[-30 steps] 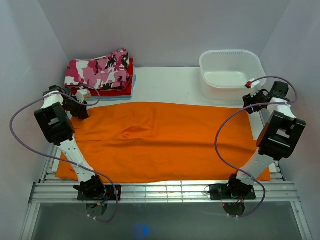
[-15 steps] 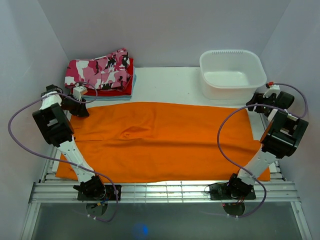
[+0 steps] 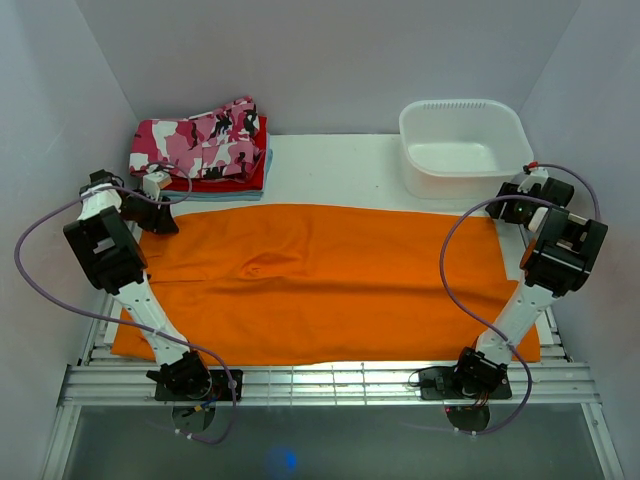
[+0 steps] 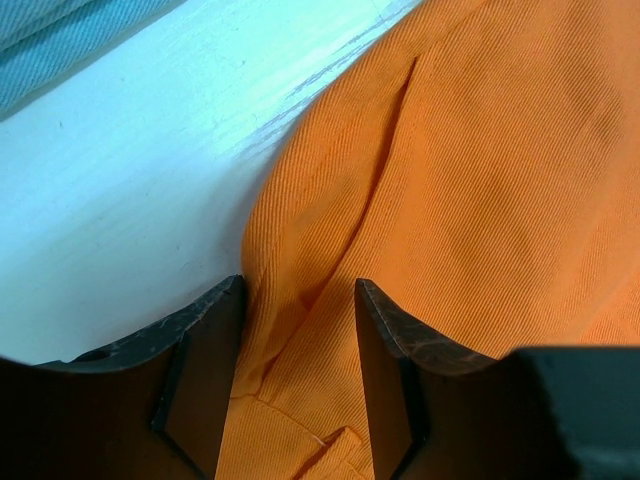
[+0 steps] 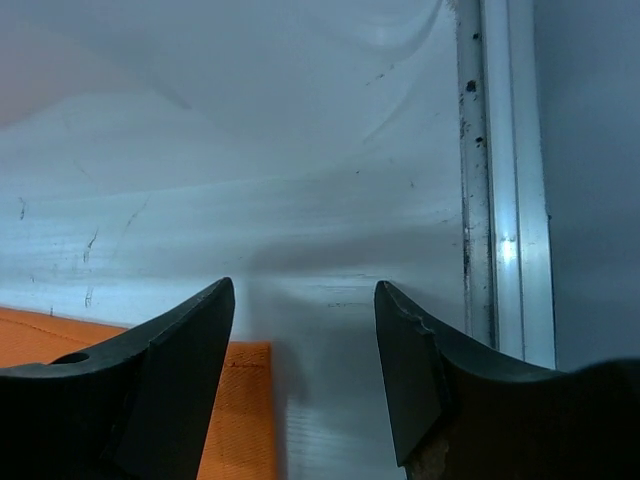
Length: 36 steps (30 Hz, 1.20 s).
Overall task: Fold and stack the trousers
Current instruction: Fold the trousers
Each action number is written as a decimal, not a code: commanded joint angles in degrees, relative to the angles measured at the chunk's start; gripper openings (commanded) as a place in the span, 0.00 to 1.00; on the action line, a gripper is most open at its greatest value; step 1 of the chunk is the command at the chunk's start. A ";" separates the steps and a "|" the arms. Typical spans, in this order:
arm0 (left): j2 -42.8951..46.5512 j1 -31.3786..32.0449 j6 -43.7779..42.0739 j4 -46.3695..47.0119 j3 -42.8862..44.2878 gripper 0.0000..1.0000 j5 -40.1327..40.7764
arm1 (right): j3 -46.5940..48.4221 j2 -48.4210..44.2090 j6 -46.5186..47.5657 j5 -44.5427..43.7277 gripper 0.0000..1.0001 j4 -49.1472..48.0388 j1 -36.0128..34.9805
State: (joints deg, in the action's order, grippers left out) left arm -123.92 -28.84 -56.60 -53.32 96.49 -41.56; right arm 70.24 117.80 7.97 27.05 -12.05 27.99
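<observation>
Trousers [image 3: 320, 270], corner hidden under left pincer [image 3: 162, 222]

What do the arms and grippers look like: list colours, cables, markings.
The left arm and right arm have white links and boxy black joints. A lilac cable loops along each. A red tip shows by the right wrist. The left gripper and right gripper have black tapered fingers.

- Plain pale grey walls close in the space: a back wall [image 3: 330, 60], a left wall [image 3: 50, 120] and a right wall [image 3: 600, 110].
- A white table [image 3: 340, 165], lightly scuffed, fills the middle.
- Aluminium rails [image 3: 330, 382] run along its near edge.
- Below lies a grey floor [image 3: 400, 450] with a small blue glow [image 3: 285, 461].
- The light is even and soft.
</observation>
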 commanded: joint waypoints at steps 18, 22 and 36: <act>4.21 -2.54 0.44 0.23 0.10 0.60 -2.30 | -2.13 -1.97 5.74 -2.61 0.65 17.67 -0.57; 4.30 -2.80 0.70 0.58 -0.07 0.60 -2.21 | -0.89 -0.38 7.93 -3.76 0.61 20.84 -0.57; 3.51 -4.38 2.81 1.55 0.28 0.61 0.43 | 0.16 -1.77 15.49 7.22 0.08 27.43 -0.04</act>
State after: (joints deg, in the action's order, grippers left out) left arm -123.92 -32.05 -54.11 -51.99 96.36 -40.91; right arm 72.58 116.31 20.32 32.86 5.76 27.64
